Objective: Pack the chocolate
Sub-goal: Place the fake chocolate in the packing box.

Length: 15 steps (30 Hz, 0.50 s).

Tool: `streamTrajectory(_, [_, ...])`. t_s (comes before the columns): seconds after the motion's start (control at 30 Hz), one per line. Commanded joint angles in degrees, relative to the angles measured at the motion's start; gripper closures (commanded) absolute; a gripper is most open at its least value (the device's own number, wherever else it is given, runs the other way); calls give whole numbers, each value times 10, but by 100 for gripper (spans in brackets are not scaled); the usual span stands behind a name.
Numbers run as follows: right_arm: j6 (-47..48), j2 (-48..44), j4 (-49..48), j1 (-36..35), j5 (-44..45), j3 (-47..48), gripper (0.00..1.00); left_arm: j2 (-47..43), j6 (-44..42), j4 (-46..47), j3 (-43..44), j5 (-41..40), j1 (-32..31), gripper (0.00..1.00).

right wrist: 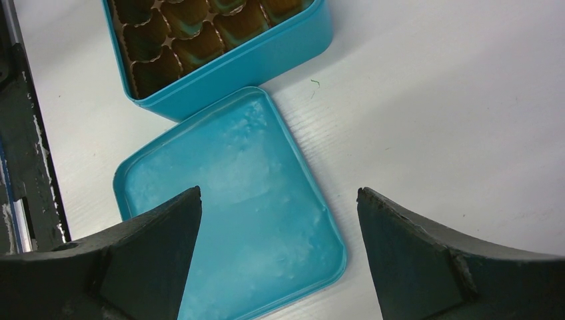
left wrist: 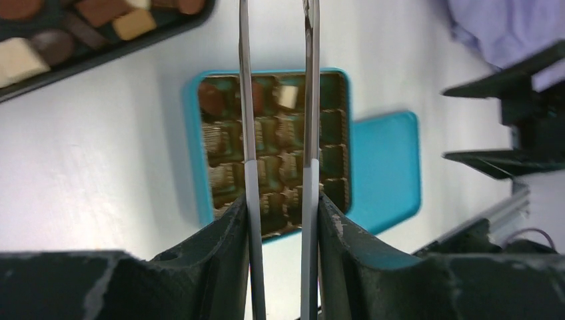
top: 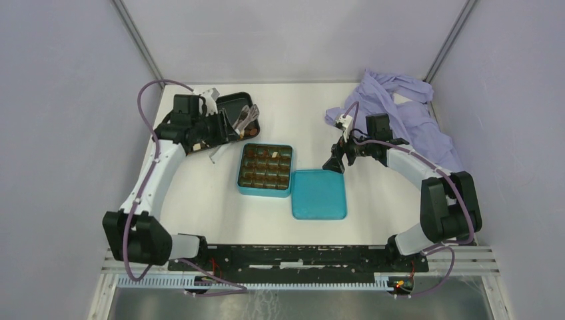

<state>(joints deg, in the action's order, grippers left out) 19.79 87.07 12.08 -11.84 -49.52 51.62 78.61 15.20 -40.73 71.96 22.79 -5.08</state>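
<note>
Now | left claw (left wrist: 280, 200) clenched on tongs (left wrist: 310, 100) | chocolate (left wrist: 133, 23) in tray (left wrist: 100, 57) just beside tongs | right claw (right wrist: 280, 200) released

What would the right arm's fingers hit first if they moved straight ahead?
Most likely the teal lid lying on the table, framed between the open fingers; depth is unclear.

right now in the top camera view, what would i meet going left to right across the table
black chocolate tray → open teal box → teal lid → purple cloth
</note>
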Motion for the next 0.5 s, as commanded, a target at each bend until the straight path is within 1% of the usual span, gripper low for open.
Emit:
streamTrajectory(0.0, [-8,-11,-21,1,-2,0,7,-80,76,84,-50,73,-42,98])
streamTrajectory(0.07, [-18,-12,-30,1,15,-3,7,-97,89,83,-69,60,-71,98])
streamTrajectory(0.2, [-43,-12,-46,1,59,-9,7,-118,115,83,-94,7,-133,98])
streamTrajectory(0.47, [-121,-10,-82,1,182,-18,7,-114,160,76,-99,-68,-228,98])
